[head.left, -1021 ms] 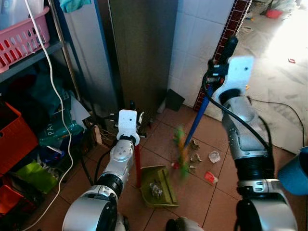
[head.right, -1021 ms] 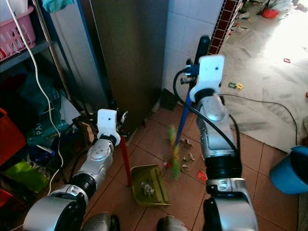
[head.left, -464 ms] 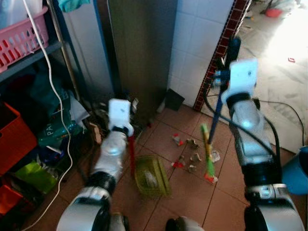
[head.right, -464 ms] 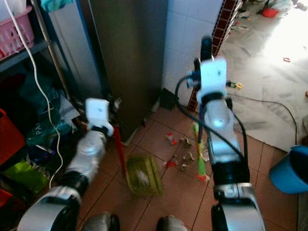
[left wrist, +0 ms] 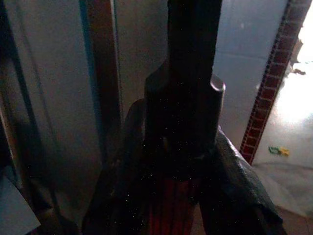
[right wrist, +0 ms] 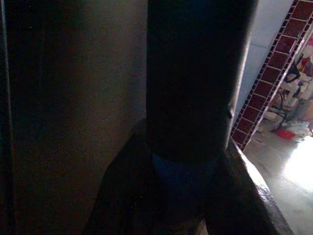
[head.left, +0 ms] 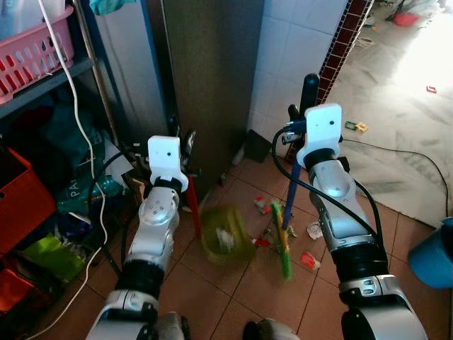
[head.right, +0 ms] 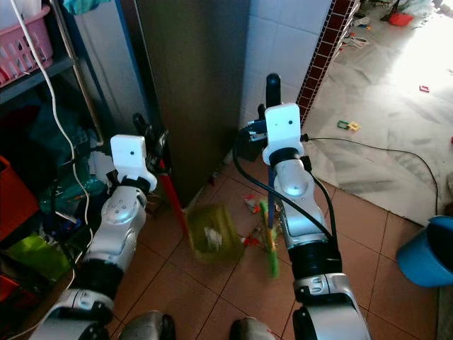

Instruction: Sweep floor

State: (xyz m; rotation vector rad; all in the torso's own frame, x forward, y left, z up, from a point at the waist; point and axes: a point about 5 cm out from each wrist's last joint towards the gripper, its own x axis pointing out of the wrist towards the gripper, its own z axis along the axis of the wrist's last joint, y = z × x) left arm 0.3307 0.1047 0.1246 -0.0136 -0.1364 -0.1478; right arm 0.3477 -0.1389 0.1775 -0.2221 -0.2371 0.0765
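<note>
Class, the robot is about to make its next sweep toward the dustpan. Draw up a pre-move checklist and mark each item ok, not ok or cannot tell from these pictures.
1. Right gripper shut on the broom handle: ok.
2. Left gripper shut on the dustpan handle: ok.
3. Dustpan flat on the floor tiles: cannot tell, it is blurred.
4. Broom head beside the dustpan: ok.
5. All scraps collected: not ok, several lie to the right of the broom.
6. Blue bucket out of the sweep path: ok.
</note>
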